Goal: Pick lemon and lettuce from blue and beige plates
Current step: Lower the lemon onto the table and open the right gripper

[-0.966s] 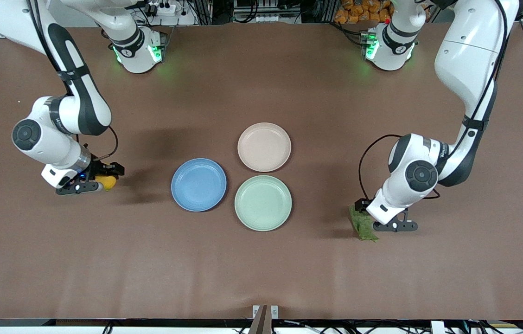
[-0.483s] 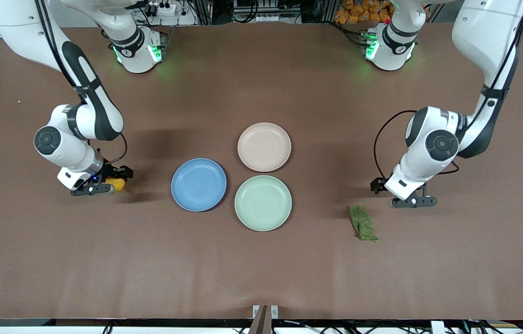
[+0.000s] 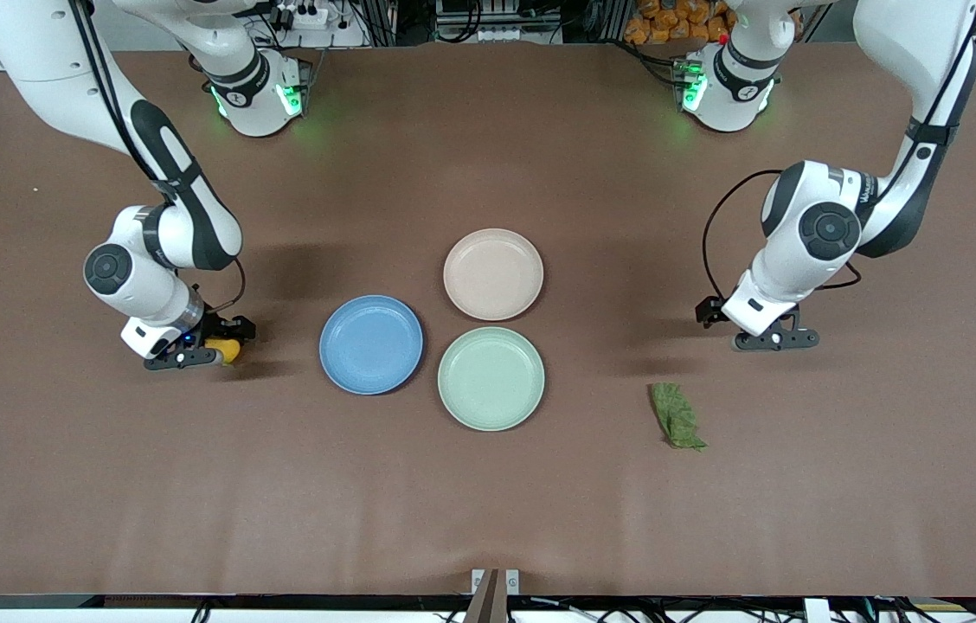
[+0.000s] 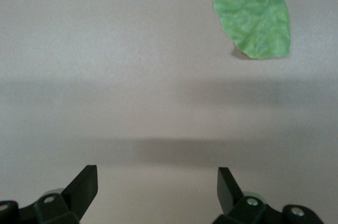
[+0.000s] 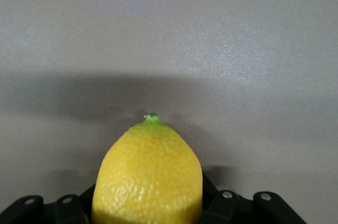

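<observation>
My right gripper (image 3: 213,350) is shut on the yellow lemon (image 3: 226,350) low over the bare table, toward the right arm's end, beside the blue plate (image 3: 371,344). In the right wrist view the lemon (image 5: 148,177) fills the space between the jaws, nub pointing away. The dark green lettuce (image 3: 677,416) lies flat on the table toward the left arm's end. My left gripper (image 3: 763,339) hangs open and holds nothing, over bare table farther from the front camera than the lettuce (image 4: 254,14). The beige plate (image 3: 493,273) and the blue plate hold nothing.
A pale mint-green plate (image 3: 491,378) sits beside the blue plate and nearer to the front camera than the beige one. The brown table mat (image 3: 488,510) stretches wide toward the front camera. The arm bases stand along the table's top edge.
The left gripper has risen off the lettuce and drawn back toward its base, leaving the leaf on the table. The right gripper has shifted slightly toward the blue plate with the lemon.
</observation>
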`<state>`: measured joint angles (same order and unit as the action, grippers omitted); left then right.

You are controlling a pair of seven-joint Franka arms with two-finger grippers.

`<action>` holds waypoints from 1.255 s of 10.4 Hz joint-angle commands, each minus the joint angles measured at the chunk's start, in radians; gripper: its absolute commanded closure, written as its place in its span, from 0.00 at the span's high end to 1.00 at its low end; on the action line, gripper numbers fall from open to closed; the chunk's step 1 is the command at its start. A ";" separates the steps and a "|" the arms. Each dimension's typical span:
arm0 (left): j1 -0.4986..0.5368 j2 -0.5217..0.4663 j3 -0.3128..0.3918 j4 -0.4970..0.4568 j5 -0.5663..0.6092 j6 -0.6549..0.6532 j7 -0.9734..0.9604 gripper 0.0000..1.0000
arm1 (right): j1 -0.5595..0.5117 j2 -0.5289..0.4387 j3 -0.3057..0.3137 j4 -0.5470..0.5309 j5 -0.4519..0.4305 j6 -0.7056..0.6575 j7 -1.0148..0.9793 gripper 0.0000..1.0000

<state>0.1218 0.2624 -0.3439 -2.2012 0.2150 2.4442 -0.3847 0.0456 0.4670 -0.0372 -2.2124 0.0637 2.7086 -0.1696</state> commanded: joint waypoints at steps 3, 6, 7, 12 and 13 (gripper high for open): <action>0.018 -0.084 -0.037 0.008 -0.020 0.006 0.001 1.00 | -0.007 0.006 0.000 0.000 0.031 0.019 -0.014 1.00; 0.012 -0.094 -0.040 0.145 -0.020 -0.168 0.009 1.00 | -0.010 -0.048 -0.006 0.040 0.033 -0.096 -0.014 1.00; 0.015 -0.094 -0.056 0.199 -0.022 -0.251 0.032 1.00 | -0.007 -0.071 -0.018 0.080 0.034 -0.198 -0.013 1.00; -0.002 -0.147 -0.026 0.328 -0.194 -0.385 0.173 1.00 | -0.009 -0.166 -0.053 0.287 0.036 -0.614 -0.011 1.00; -0.039 -0.193 0.012 0.331 -0.210 -0.402 0.219 1.00 | -0.007 -0.192 -0.062 0.307 0.036 -0.660 -0.008 1.00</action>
<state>0.1170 0.1301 -0.3783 -1.8882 0.0576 2.0854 -0.2379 0.0425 0.3169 -0.0891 -1.9222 0.0761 2.1093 -0.1690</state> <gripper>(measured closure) 0.000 0.000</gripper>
